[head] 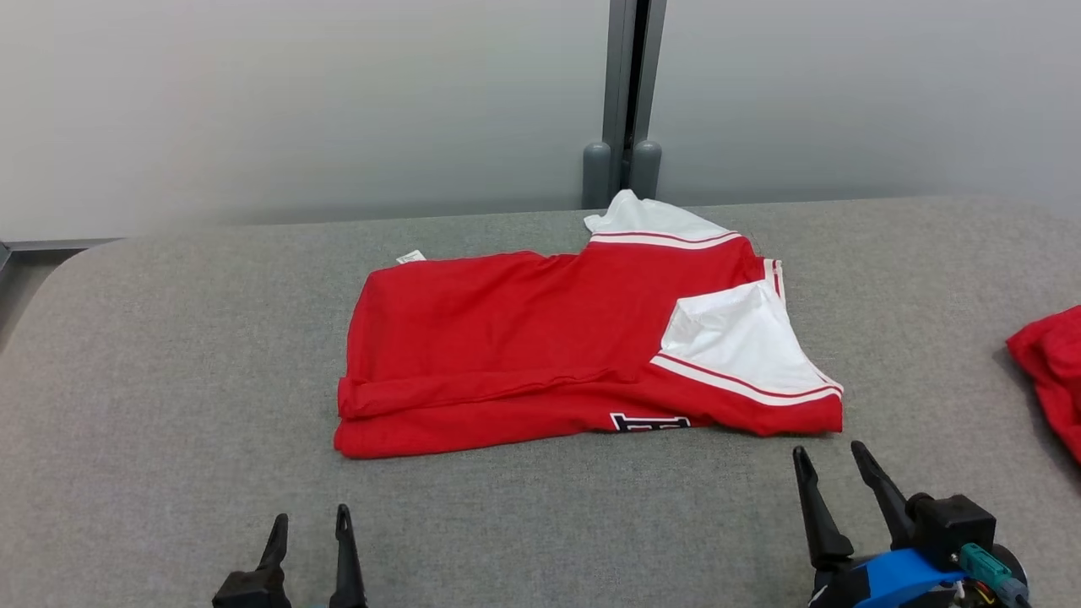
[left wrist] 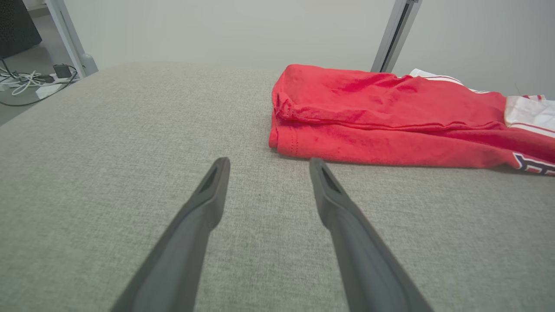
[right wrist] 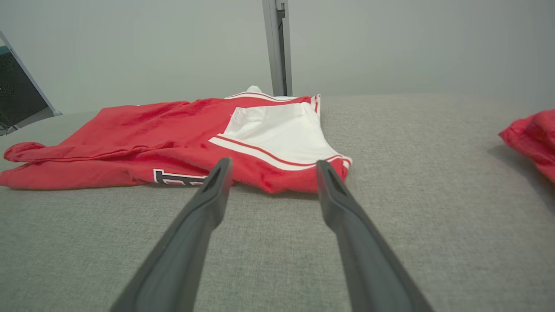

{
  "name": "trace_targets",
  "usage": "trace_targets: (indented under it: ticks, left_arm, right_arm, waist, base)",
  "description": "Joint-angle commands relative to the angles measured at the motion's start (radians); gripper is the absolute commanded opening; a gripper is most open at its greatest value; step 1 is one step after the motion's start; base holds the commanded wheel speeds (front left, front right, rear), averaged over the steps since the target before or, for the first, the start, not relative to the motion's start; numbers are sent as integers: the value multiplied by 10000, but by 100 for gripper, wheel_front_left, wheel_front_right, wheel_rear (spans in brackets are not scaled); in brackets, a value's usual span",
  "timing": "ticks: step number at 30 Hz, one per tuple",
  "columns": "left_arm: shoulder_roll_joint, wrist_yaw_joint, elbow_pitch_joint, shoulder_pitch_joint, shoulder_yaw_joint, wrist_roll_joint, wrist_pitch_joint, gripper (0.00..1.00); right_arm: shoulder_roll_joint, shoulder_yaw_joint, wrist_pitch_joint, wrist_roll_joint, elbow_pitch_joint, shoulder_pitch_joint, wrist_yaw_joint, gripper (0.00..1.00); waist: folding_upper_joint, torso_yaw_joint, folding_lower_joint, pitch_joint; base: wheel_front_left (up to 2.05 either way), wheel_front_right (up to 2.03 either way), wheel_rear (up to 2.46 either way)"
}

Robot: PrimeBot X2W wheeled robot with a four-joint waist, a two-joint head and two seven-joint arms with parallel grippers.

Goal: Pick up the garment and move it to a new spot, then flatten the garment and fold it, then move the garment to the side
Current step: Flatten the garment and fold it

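Observation:
A red garment (head: 540, 338) with white sleeves and striped trim lies folded lengthwise in the middle of the grey table (head: 169, 380); a white sleeve (head: 735, 342) is turned over on its right part. My left gripper (head: 309, 517) is open near the front edge, short of the garment's left end (left wrist: 303, 134), empty. My right gripper (head: 829, 454) is open too, just in front of the garment's right corner (right wrist: 303, 177), touching nothing.
A second red cloth (head: 1051, 371) lies at the table's right edge, also in the right wrist view (right wrist: 533, 138). A grey post (head: 625, 93) stands behind the table against the pale wall. Cables (left wrist: 26, 80) lie on the floor past the left end.

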Motion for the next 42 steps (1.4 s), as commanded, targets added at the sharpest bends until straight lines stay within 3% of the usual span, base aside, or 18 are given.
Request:
trace_targets:
  ticks: [1,13,21,29,30,31,34,36,37,38,39,40,41,42]
  left_arm:
    - [17,-23,-16,74,-14,-18,-39,100]
    - [16,-216,232,-1367,-132,-973,-39,100]
    - [14,125,1101,-2510,61,-1642,-33,100]
    - [-12,-359,1976,-3049,-302,-2034,30,100]
    - [-33,-440,2143,-3087,-437,-2064,47,86]
    - [-49,-502,2282,-3117,-565,-2107,65,50]
    - [-89,-617,2575,-3184,-829,-2094,105,0]
    - [-93,-668,2639,-3197,-940,-2118,109,0]
    - [-100,-674,2649,-3189,-971,-2136,109,0]
    - [-101,-691,2652,-3191,-981,-2139,109,0]
    - [-98,-712,2650,-3193,-971,-2120,109,0]
    - [-94,-723,2643,-3186,-970,-2100,109,0]
    - [-94,-748,2638,-3171,-981,-2090,109,0]
    - [-92,-770,2616,-3163,-996,-2072,109,0]
  right_arm:
    - [29,-12,-28,-50,7,117,1,100]
    - [23,161,-28,106,-192,-718,1,100]
    - [-161,78,-28,278,-303,-1422,1,100]
    - [-67,-594,-28,-86,27,-2049,1,100]
    - [-52,-664,-28,-173,193,-2154,1,100]
    - [-18,-719,-29,-214,434,-2223,1,100]
    - [41,-762,-28,-305,1233,-2437,1,100]
    - [85,-874,0,-221,1841,-2592,1,100]
    - [126,-921,8,-73,2081,-2663,1,95]
    - [159,-957,9,23,2348,-2680,1,61]
    - [177,-982,27,126,2603,-2721,-2,45]
    - [194,-1075,61,316,2838,-2777,-4,42]
    - [206,-1054,69,339,3069,-2794,-10,25]
    - [220,-1016,75,443,3229,-2847,-9,0]
  waist:
    - [0,-4,2,-9]
    - [0,-61,2,1209]
    - [0,-261,2,2344]
    - [0,-333,2,2886]
    - [0,-324,2,2929]
    - [0,-316,2,2964]
    - [0,-271,2,3037]
    - [0,-245,2,3073]
    - [0,-229,2,3089]
    - [0,-215,2,3103]
    - [0,-204,2,3119]
    - [0,-194,2,3128]
    - [0,-180,2,3132]
    - [0,-166,2,3134]
  base:
    - [0,0,0]
    - [0,0,0]
    - [0,0,0]
    - [0,0,0]
    - [0,0,0]
    - [0,0,0]
    - [0,0,0]
    - [0,0,0]
    - [0,0,0]
    - [0,0,0]
    - [0,0,0]
    - [0,0,0]
    - [0,0,0]
    - [0,0,0]
